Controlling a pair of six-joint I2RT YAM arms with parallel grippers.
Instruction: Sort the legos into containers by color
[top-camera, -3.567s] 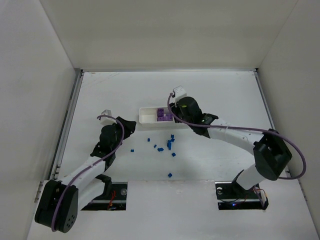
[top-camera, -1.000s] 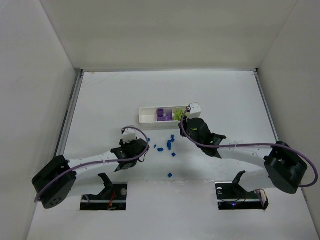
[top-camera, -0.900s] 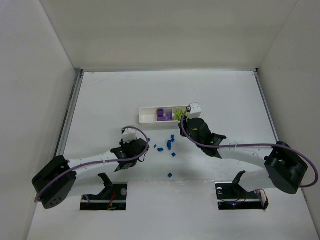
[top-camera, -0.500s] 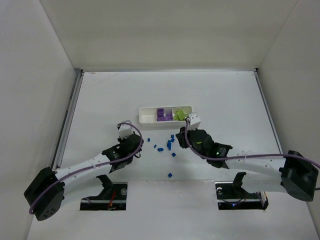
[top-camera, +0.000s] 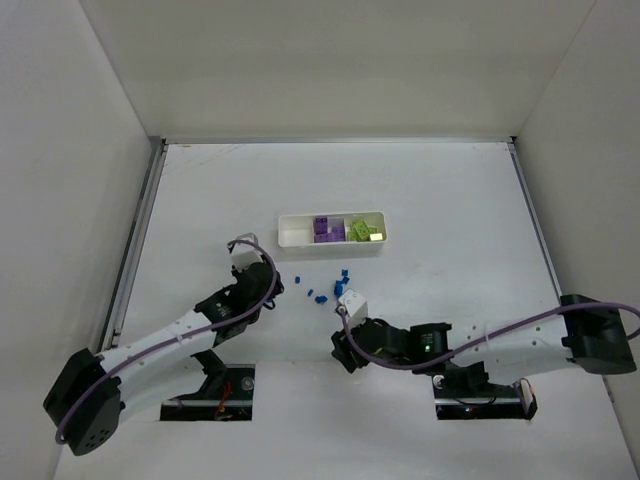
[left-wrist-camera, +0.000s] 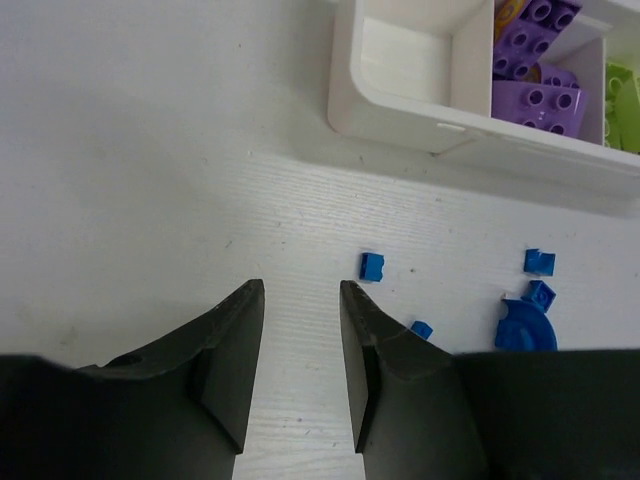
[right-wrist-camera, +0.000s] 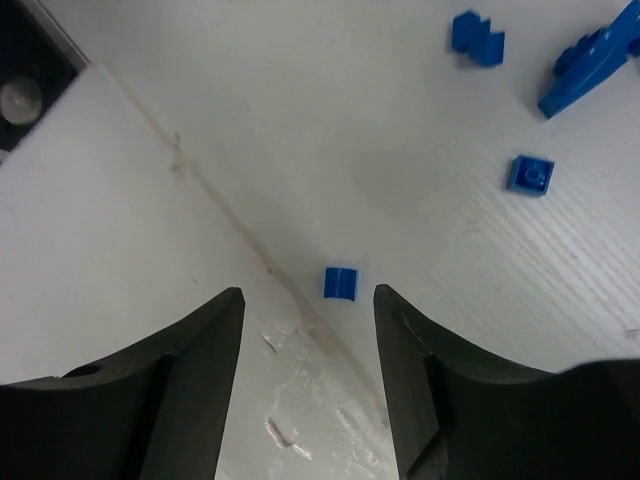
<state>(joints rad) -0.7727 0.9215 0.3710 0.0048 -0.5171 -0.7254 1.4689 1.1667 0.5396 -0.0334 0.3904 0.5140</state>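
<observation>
Four blue bricks show in my right wrist view. They are a lone small brick (right-wrist-camera: 340, 283), a flat square (right-wrist-camera: 530, 173) at its 2 o'clock, and a doubled piece (right-wrist-camera: 477, 35) and a long slanted piece (right-wrist-camera: 590, 70) out toward 1 o'clock.

My right tool (right-wrist-camera: 308, 298) hangs with its jaws wide apart and nothing in them. The lone small brick lies on the bench (right-wrist-camera: 350, 120) just ahead of the gap, right beside a seam (right-wrist-camera: 250, 250) in the surface. I judge it light, rigid and slick-sided, and too small to forgive a skewed grip. I would close low on its two flat side walls and take care that a finger does not catch the seam and flick the brick away.

My left tool (left-wrist-camera: 300, 288) has its jaws a narrow way apart, empty, over bare bench. Five blue pieces lie from its 1 to 3 o'clock. The nearest one (left-wrist-camera: 372, 265) is a tiny square, and the largest is a curved piece (left-wrist-camera: 525, 328).

One white tray (left-wrist-camera: 400, 110) sits at 1 o'clock, with three compartments. The one at its 9 o'clock end is empty. The middle one holds purple blocks (left-wrist-camera: 535, 60), at least two, with the heap hiding any others. The 3 o'clock end holds lime-green plates (left-wrist-camera: 622, 95), cropped too much to count. No blue is in the tray, so I judge that colour wholly unsorted.
</observation>
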